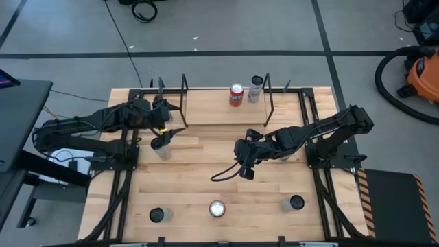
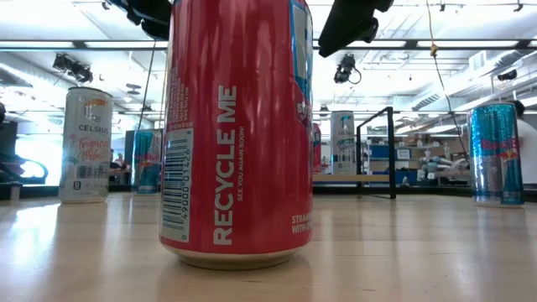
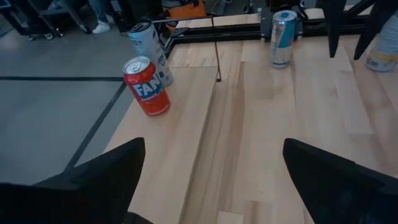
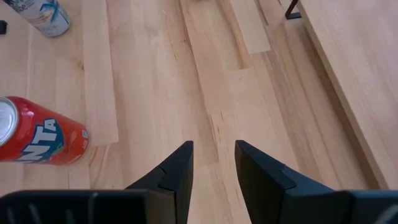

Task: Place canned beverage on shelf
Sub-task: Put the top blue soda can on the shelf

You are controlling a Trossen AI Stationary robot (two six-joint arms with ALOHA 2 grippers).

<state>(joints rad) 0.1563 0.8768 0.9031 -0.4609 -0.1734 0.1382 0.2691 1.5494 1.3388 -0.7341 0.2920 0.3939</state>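
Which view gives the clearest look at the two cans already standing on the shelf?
The left wrist view: the red Fanta can and the white can stand close up on the shelf, labels readable. The high view shows both from above as small tops. The low view shows them far off, the red one mostly behind a near can. The right wrist view shows neither.

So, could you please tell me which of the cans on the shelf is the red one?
The red Fanta can is the left one of the pair on the shelf; its neighbour, the pale can, is silvery-white.
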